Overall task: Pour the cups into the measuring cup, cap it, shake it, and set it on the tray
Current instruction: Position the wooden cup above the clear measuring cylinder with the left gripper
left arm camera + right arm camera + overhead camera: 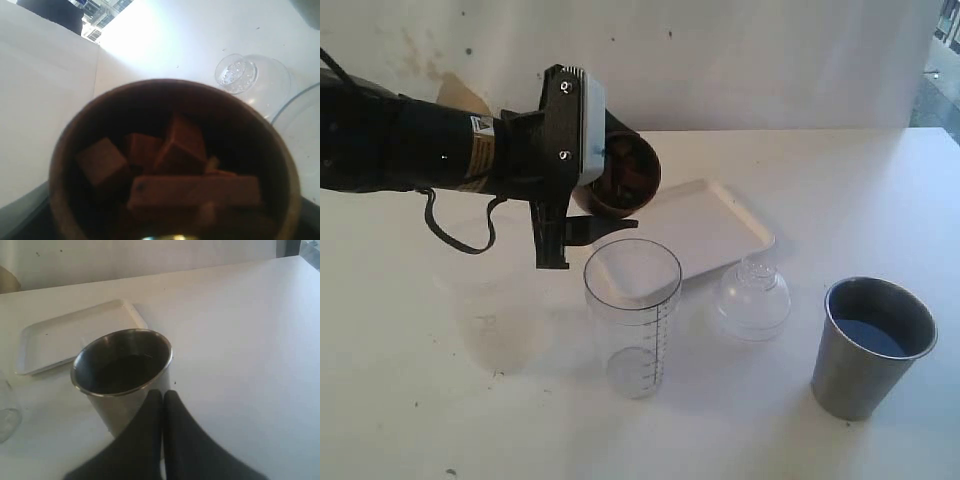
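While horizontal, left end effector (604, 205) with sideways wooden cup (626, 176) above measuring cup (633, 315).

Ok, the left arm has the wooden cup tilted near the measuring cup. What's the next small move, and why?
Probably ease the wooden cup's mouth over the measuring cup's opening and tip it a little further. The left gripper holds it tilted just above and behind the rim, but the brown chunks sit inside it and the measuring cup looks empty.
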Controlling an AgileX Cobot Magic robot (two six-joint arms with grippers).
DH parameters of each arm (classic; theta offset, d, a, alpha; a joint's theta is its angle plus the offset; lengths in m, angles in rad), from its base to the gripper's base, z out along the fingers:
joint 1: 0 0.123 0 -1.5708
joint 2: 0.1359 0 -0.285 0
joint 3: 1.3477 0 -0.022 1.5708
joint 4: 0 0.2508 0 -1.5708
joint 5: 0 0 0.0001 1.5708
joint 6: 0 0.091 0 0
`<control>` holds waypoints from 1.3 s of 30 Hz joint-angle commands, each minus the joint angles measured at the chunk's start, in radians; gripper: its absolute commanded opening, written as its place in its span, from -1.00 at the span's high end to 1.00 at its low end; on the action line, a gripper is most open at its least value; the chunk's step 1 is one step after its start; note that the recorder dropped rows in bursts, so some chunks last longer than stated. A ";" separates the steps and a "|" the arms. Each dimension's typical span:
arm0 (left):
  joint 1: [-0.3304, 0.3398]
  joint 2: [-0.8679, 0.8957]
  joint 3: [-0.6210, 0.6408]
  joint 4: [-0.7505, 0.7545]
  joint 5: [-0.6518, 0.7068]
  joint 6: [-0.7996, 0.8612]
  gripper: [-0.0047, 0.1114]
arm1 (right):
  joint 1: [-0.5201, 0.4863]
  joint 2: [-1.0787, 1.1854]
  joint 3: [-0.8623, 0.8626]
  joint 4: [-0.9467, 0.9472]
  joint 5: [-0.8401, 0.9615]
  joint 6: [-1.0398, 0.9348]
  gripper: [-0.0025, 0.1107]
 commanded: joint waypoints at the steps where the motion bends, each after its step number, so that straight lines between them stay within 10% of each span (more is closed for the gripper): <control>1: -0.006 -0.012 -0.010 -0.020 -0.007 -0.061 0.92 | 0.005 -0.005 0.006 -0.004 0.000 0.004 0.96; 39: -0.006 -0.072 -0.008 0.002 0.014 -0.044 0.92 | 0.005 -0.005 0.006 -0.004 0.000 0.004 0.96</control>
